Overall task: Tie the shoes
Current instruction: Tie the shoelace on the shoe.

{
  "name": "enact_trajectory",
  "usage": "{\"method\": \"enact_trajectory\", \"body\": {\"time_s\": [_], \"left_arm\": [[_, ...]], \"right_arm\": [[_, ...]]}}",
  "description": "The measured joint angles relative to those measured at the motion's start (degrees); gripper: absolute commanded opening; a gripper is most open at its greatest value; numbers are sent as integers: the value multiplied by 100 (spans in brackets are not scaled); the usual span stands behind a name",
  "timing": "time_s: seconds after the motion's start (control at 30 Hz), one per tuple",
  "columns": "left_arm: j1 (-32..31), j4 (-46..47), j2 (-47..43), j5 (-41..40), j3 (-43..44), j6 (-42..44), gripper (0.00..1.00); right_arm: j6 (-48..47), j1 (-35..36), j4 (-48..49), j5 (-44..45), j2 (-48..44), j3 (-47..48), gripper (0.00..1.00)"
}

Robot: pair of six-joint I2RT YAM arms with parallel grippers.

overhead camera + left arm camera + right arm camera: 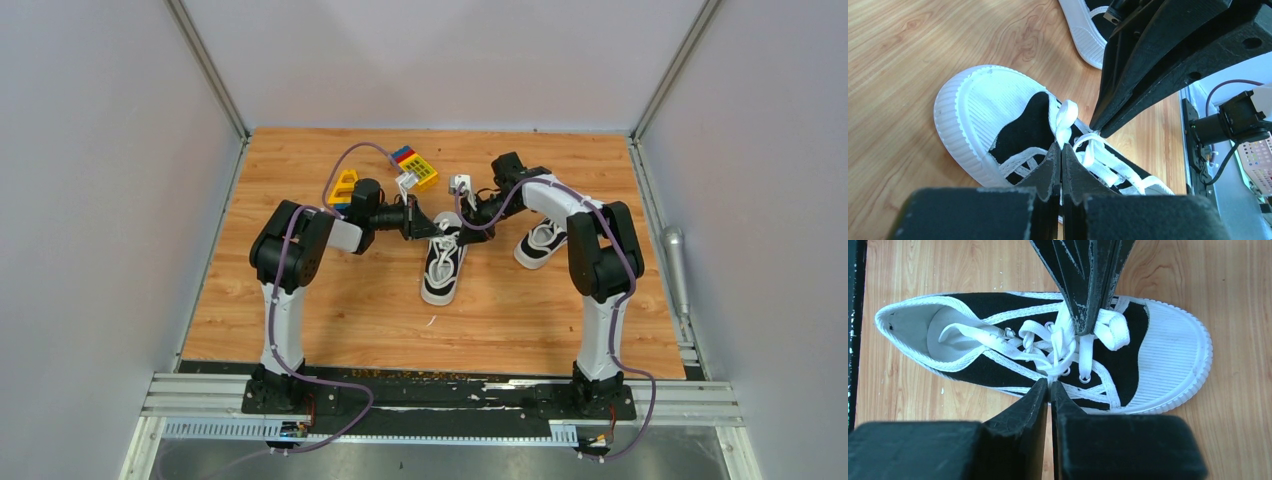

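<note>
Left gripper (1061, 147): its fingers are pressing tightly together, and a loop of the laces (1066, 116) is standing up from their tips, pinched. Right gripper (1049, 385): its jaws are clamping almost flush on a strand of the same laces just ahead of the tips. The two grippers are facing each other tip to tip from opposite sides of the lacing. The shoe (1162, 354) is resting on its sole directly beneath both tools on the wooden table (1238, 285). The second shoe (541, 242) is lying on the far side of the right gripper from the left one, apart from the first. Toy blocks (415, 166) are sitting beyond the left gripper.
</note>
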Motion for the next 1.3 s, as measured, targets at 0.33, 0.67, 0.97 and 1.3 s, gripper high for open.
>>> {"method": "enact_trajectory", "body": {"time_s": [0.33, 0.67, 0.97, 1.3], "left_arm": [[2, -98, 0, 0, 2, 39, 0], [7, -190, -55, -42, -20, 46, 0], [122, -437, -577, -59, -247, 68, 0], [278, -1751, -962, -243, -516, 772, 0]], "right_arm": [[48, 81, -66, 39, 11, 2, 20], [133, 107, -52, 210, 72, 13, 0], [177, 46, -107, 514, -284, -262, 0], [181, -55, -225, 772, -627, -732, 0]]}}
